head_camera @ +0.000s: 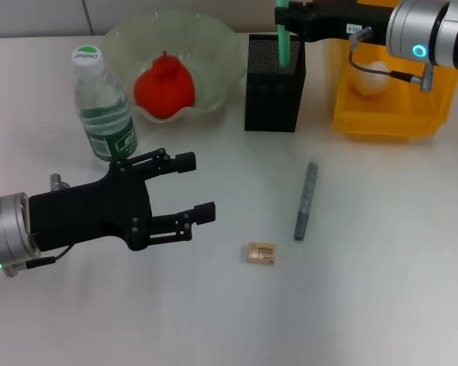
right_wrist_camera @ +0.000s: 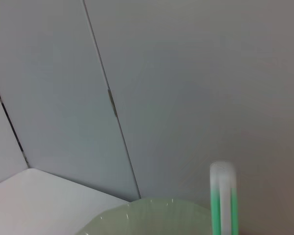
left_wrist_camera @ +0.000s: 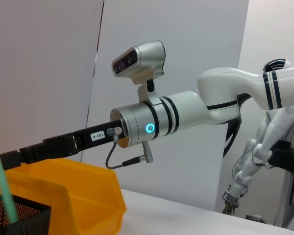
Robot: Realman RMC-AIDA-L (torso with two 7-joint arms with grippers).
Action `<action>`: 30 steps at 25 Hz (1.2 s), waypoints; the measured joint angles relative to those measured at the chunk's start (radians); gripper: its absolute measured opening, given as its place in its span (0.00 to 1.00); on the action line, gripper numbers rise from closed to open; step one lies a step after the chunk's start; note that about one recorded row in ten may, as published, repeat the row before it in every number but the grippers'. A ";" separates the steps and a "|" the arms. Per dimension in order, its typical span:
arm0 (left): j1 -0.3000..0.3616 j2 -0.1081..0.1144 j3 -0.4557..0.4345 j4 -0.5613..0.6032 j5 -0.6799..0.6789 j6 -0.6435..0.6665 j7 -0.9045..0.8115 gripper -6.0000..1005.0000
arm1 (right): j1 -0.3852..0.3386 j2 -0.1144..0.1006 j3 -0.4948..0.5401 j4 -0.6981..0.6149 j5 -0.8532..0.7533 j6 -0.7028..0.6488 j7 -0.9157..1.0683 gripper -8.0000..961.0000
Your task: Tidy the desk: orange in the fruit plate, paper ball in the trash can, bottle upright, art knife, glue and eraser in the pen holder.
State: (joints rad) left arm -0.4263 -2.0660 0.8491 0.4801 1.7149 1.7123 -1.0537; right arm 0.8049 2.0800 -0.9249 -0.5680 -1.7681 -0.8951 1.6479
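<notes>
Head view, near to far from the pen holder (head_camera: 274, 84). Nearest the robot: left hand (head_camera: 191, 187), spread wide, empty, hovering well short of the holder. Next, tan eraser (head_camera: 261, 253) and grey art knife (head_camera: 306, 200) lying loose on the worktop (head_camera: 382, 290), both left to do. Bottle (head_camera: 101, 104) upright already. Orange (head_camera: 163, 88) done, inside the fruit plate (head_camera: 214, 46) beside the holder. Paper ball (head_camera: 370, 78) in the trash can (head_camera: 389, 122). Right hand (head_camera: 284, 17) clamped on a slim green glue stick (head_camera: 282, 42), lowered partway into the holder.
</notes>
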 joint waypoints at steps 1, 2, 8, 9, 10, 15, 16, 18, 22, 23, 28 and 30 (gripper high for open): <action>0.000 0.000 0.000 0.000 0.000 0.000 0.000 0.81 | 0.000 0.000 0.000 0.000 0.000 0.000 0.000 0.20; 0.000 0.000 0.000 0.000 0.000 0.000 0.000 0.81 | -0.001 0.000 0.000 -0.001 0.001 -0.001 0.000 0.20; 0.000 0.001 -0.001 0.000 0.000 0.000 0.000 0.81 | -0.006 0.000 0.000 -0.003 0.002 -0.006 0.006 0.44; 0.000 0.001 -0.001 0.000 0.000 0.000 0.000 0.81 | -0.008 0.000 0.001 -0.007 0.002 -0.011 0.009 0.49; 0.000 0.001 -0.001 0.000 0.000 0.000 0.000 0.81 | -0.011 0.000 0.003 -0.012 0.002 -0.018 0.014 0.53; 0.000 0.001 -0.001 0.000 0.000 0.000 0.000 0.81 | -0.040 -0.001 0.012 -0.078 0.011 -0.128 0.071 0.68; 0.000 0.001 -0.001 0.000 0.000 0.000 0.000 0.81 | -0.040 -0.001 0.012 -0.078 0.011 -0.128 0.071 0.68; -0.002 0.001 -0.001 0.000 0.000 0.000 0.000 0.81 | -0.073 -0.004 0.012 -0.134 0.045 -0.260 0.093 0.68; -0.002 0.003 -0.001 0.000 0.000 0.006 0.000 0.81 | -0.097 -0.016 0.007 -0.175 0.054 -0.404 0.111 0.69; -0.001 0.004 -0.001 0.001 0.000 0.011 0.000 0.81 | -0.102 -0.027 0.002 -0.184 0.041 -0.485 0.119 0.69; 0.006 0.017 0.001 0.002 0.009 0.030 0.000 0.81 | -0.084 -0.039 -0.002 -0.192 -0.103 -0.654 0.123 0.69; 0.013 0.025 0.003 0.002 0.011 0.036 0.000 0.81 | -0.076 -0.038 -0.002 -0.194 -0.140 -0.679 0.123 0.69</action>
State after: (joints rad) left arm -0.4132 -2.0413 0.8526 0.4823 1.7261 1.7487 -1.0538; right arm 0.7286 2.0418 -0.9264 -0.7619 -1.9078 -1.5737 1.7711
